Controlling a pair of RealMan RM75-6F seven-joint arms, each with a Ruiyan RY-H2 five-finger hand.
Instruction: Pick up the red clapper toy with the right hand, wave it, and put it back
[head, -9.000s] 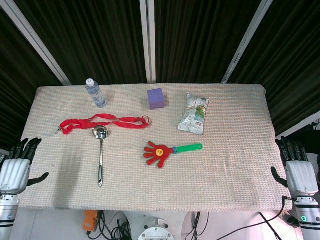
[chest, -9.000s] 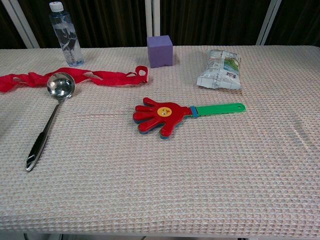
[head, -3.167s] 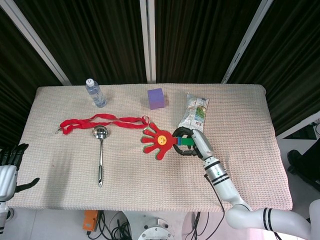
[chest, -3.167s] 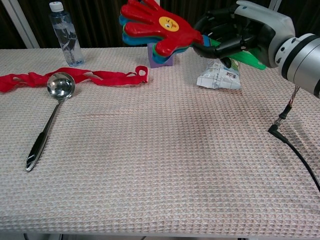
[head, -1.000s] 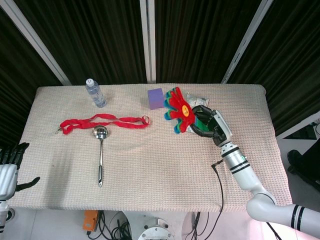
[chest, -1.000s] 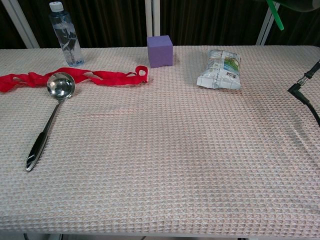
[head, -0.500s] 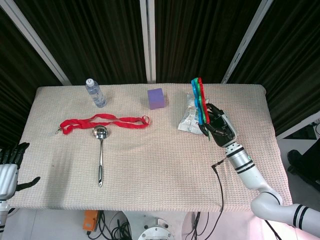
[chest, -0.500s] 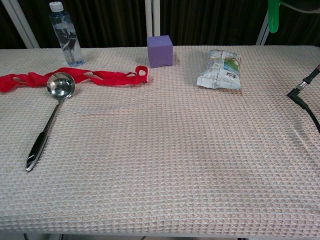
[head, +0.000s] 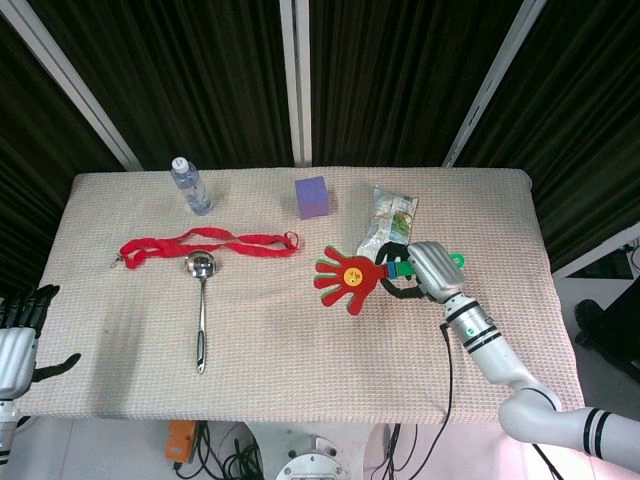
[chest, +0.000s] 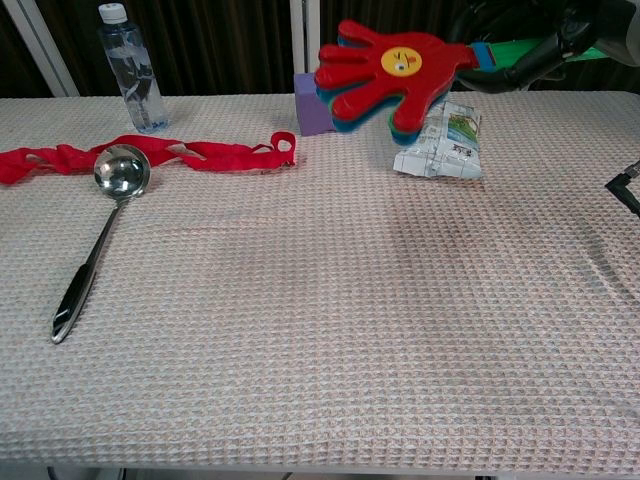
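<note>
My right hand (head: 425, 268) grips the green handle of the red clapper toy (head: 347, 277) and holds it in the air above the table's right half. In the chest view the red clapper toy (chest: 390, 67) hangs high, palm side toward the camera, in front of the purple cube and the snack bag; only part of my right hand (chest: 585, 25) shows at the top right edge. My left hand (head: 20, 335) hangs open beside the table's left front corner, holding nothing.
A water bottle (head: 190, 186) stands at the back left. A red ribbon (head: 205, 243) and a metal spoon (head: 200, 305) lie on the left. A purple cube (head: 312, 196) and a snack bag (head: 390, 219) sit at the back. A black cable (head: 447, 375) trails from the right arm.
Half a second ago the clapper stood upright, edge-on high above the table; now the right hand has swung it down and left, with its red palm flat over the table.
</note>
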